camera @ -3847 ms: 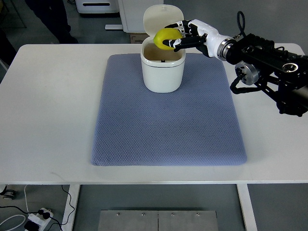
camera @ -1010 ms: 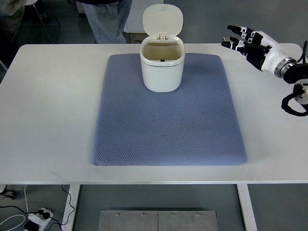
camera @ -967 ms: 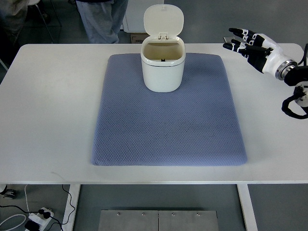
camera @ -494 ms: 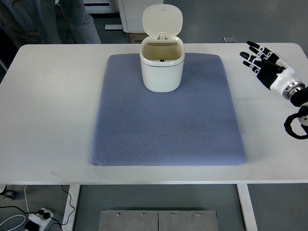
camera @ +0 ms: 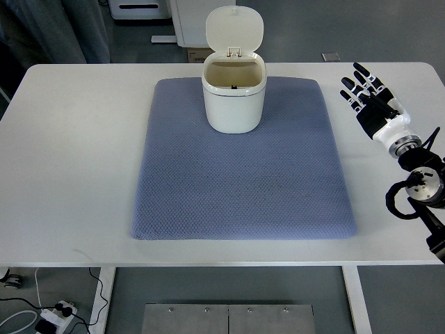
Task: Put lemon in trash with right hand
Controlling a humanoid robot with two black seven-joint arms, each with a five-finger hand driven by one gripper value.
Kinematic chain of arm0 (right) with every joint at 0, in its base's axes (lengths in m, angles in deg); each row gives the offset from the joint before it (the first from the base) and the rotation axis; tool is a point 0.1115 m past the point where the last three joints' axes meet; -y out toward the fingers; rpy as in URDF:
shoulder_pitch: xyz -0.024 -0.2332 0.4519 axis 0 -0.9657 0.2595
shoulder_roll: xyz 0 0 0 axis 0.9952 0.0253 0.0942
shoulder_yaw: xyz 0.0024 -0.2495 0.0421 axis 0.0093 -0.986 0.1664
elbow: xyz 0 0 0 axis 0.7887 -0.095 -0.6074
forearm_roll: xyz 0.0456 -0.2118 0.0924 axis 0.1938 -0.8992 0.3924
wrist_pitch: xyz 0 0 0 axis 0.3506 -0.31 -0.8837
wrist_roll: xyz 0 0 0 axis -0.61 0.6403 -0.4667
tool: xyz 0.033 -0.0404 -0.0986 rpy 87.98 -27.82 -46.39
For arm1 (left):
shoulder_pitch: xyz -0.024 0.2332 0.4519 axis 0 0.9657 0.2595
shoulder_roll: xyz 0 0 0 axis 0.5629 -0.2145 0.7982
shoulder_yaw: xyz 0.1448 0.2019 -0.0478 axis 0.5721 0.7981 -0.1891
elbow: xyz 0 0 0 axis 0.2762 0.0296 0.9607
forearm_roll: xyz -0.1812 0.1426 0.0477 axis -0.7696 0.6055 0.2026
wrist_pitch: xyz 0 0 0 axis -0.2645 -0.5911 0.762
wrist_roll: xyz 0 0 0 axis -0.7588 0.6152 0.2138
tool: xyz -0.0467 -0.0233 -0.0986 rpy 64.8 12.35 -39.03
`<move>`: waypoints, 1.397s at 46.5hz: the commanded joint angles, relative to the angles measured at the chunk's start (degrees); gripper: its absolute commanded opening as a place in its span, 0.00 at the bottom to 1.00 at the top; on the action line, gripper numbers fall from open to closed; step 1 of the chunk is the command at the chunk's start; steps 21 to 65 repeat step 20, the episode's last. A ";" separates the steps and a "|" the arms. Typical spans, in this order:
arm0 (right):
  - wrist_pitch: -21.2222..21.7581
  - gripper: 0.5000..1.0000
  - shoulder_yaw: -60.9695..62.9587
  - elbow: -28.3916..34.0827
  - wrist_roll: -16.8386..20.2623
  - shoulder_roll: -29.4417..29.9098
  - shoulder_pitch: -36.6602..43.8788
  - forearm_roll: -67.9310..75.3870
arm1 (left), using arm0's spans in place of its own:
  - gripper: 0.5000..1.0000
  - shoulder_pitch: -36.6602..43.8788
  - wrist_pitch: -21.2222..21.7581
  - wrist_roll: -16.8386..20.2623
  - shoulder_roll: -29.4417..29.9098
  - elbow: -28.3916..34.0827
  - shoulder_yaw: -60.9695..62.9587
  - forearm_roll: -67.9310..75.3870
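White tabletop (camera: 69,160) is filling most of the top view, and near its front edge the blue-grey quilted mat (camera: 243,174) is lying flat, its near corners rounded and its surface bare.

Off the mat's right side, over bare table, the right hand (camera: 370,101) is reaching in from the picture's right edge on a black-and-white forearm with looped cable at the wrist. Its fingers (camera: 361,73) are lying straight and slightly fanned, pointing away toward the far side of the table — nothing is sitting between them and nothing is being gripped. The hand is hovering above the tabletop, not resting on it. It is sitting well apart from the bin.

Farther back, at the mat's far edge, the white trash bin (camera: 234,97) is standing upright with its lid (camera: 234,29) flipped up behind it. The opening is showing a tan interior with a small dark mark at the front rim — the lemon itself is not showing anywhere, so whether it is lying down inside cannot be told.

Beyond the table's far left corner, a person's trouser legs (camera: 76,31) are standing on the grey floor.
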 commanded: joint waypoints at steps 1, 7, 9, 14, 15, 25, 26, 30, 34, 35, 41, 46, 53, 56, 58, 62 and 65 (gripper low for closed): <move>0.00 1.00 -0.01 -0.09 -0.43 1.08 -0.41 -0.16 | 1.00 0.00 0.00 0.00 0.00 0.00 0.00 0.00; 0.00 1.00 -0.01 -0.27 -1.49 2.40 -0.59 -0.16 | 1.00 -0.08 0.00 0.00 0.00 0.00 0.00 0.00; 0.00 1.00 -0.01 -0.44 -1.49 2.75 -0.85 -0.16 | 1.00 0.00 0.00 0.00 0.00 0.00 0.00 0.00; 0.00 1.00 -0.01 -0.62 -1.66 3.19 -1.29 -0.16 | 1.00 0.00 0.00 0.00 0.00 0.00 0.00 0.00; 0.00 1.00 -0.01 -0.62 -1.75 3.37 -1.29 -0.25 | 1.00 0.00 0.00 0.00 0.00 0.00 0.00 0.00; 0.00 1.00 -0.01 -1.23 -2.02 3.46 -1.29 -0.25 | 1.00 0.00 0.00 0.00 0.00 0.00 0.00 0.00; 0.00 1.00 -0.01 -1.23 -2.02 3.46 -1.29 -0.25 | 1.00 0.00 0.00 0.00 0.00 0.00 0.00 0.00; 0.00 1.00 -0.01 -1.23 -2.02 3.46 -1.29 -0.25 | 1.00 0.00 0.00 0.00 0.00 0.00 0.00 0.00; 0.00 1.00 -0.01 -1.23 -2.02 3.46 -1.29 -0.25 | 1.00 0.00 0.00 0.00 0.00 0.00 0.00 0.00; 0.00 1.00 -0.01 -1.23 -2.02 3.46 -1.29 -0.25 | 1.00 0.00 0.00 0.00 0.00 0.00 0.00 0.00; 0.00 1.00 -0.01 -1.23 -2.02 3.46 -1.29 -0.25 | 1.00 0.00 0.00 0.00 0.00 0.00 0.00 0.00; 0.00 1.00 -0.01 -1.23 -2.02 3.46 -1.29 -0.25 | 1.00 0.00 0.00 0.00 0.00 0.00 0.00 0.00; 0.00 1.00 -0.01 -1.23 -2.02 3.46 -1.29 -0.25 | 1.00 0.00 0.00 0.00 0.00 0.00 0.00 0.00; 0.00 1.00 -0.01 -1.23 -2.02 3.46 -1.29 -0.25 | 1.00 0.00 0.00 0.00 0.00 0.00 0.00 0.00; 0.00 1.00 -0.01 -1.23 -2.02 3.46 -1.29 -0.25 | 1.00 0.00 0.00 0.00 0.00 0.00 0.00 0.00; 0.00 1.00 -0.01 -1.23 -2.02 3.46 -1.29 -0.25 | 1.00 0.00 0.00 0.00 0.00 0.00 0.00 0.00; 0.00 1.00 -0.01 -1.23 -2.02 3.46 -1.29 -0.25 | 1.00 0.00 0.00 0.00 0.00 0.00 0.00 0.00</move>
